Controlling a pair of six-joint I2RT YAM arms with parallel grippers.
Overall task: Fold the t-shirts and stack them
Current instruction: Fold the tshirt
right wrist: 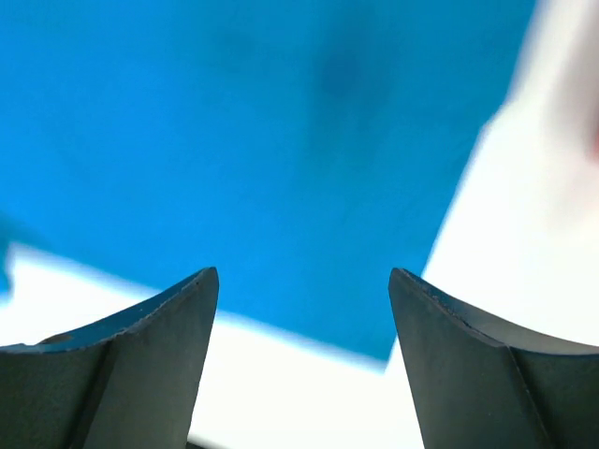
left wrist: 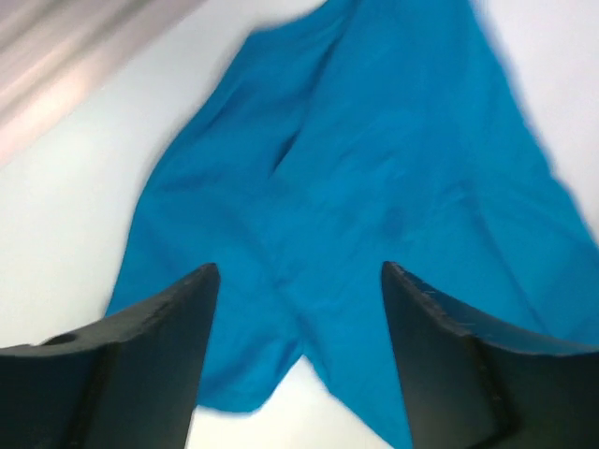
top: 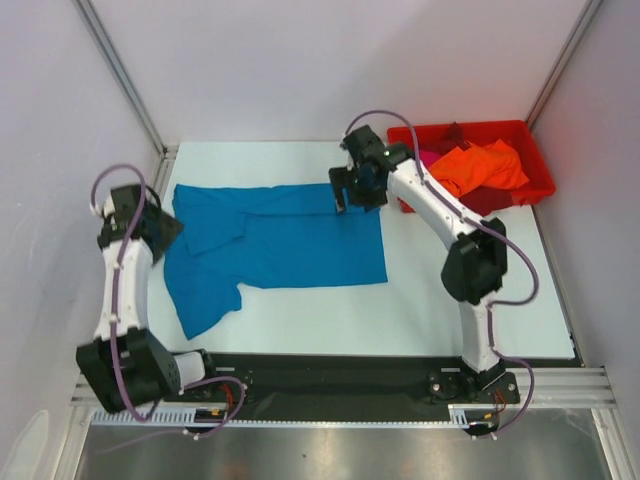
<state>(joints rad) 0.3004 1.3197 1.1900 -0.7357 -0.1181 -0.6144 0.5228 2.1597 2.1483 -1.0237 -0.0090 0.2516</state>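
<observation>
A teal-blue t-shirt (top: 280, 245) lies spread on the white table, folded lengthwise, one sleeve trailing toward the near left. My left gripper (top: 160, 228) hovers at the shirt's left edge, jaws open and empty; its wrist view shows the teal-blue t-shirt (left wrist: 356, 187) below the left gripper (left wrist: 299, 281). My right gripper (top: 345, 195) hangs over the shirt's far right corner, open, holding nothing. In the right wrist view the near right corner of the t-shirt (right wrist: 262, 140) shows. More t-shirts, orange (top: 480, 165), pink (top: 428, 158) and dark red (top: 490, 198), are heaped in a red bin.
The red plastic bin (top: 535, 160) stands at the table's far right corner, just right of my right arm. Grey walls with metal rails close in the table (top: 420, 310) on the left, back and right. A black rail runs along the near edge.
</observation>
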